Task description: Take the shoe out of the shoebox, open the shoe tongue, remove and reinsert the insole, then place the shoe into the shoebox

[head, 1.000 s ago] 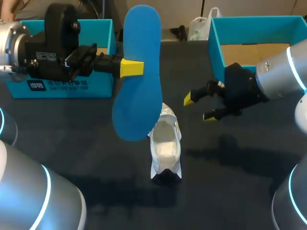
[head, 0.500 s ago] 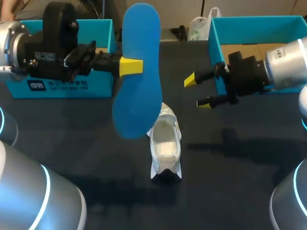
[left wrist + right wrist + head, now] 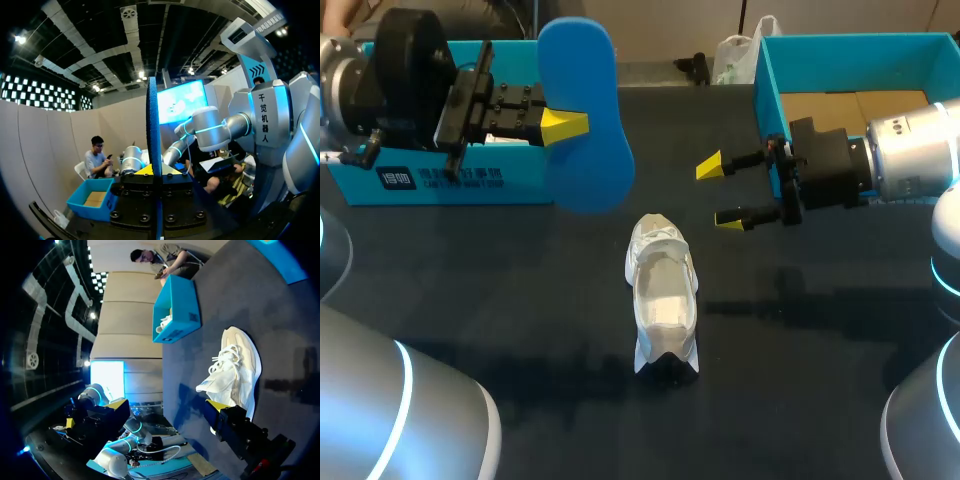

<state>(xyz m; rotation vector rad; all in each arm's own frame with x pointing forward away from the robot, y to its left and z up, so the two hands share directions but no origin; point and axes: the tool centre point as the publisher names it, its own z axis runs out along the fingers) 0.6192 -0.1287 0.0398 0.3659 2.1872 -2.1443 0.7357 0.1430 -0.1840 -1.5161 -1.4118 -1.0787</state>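
Since a second ago the left gripper (image 3: 565,125) has drawn the blue insole (image 3: 582,110) leftward, clear of the white shoe (image 3: 663,290) it overhung. Its fingers clamp the insole, whose long axis lies crosswise to them. The right gripper (image 3: 720,192) has moved toward the teal shoebox (image 3: 767,90), fingers wide apart. The shoe stands mid-way across the bench (image 3: 520,300), lengthwise away from the robot, toe probably at the far end.

Left tool (image 3: 565,125) grips blue insole (image 3: 582,70) aloft; white shoe (image 3: 663,295) stands on table (image 3: 510,270).
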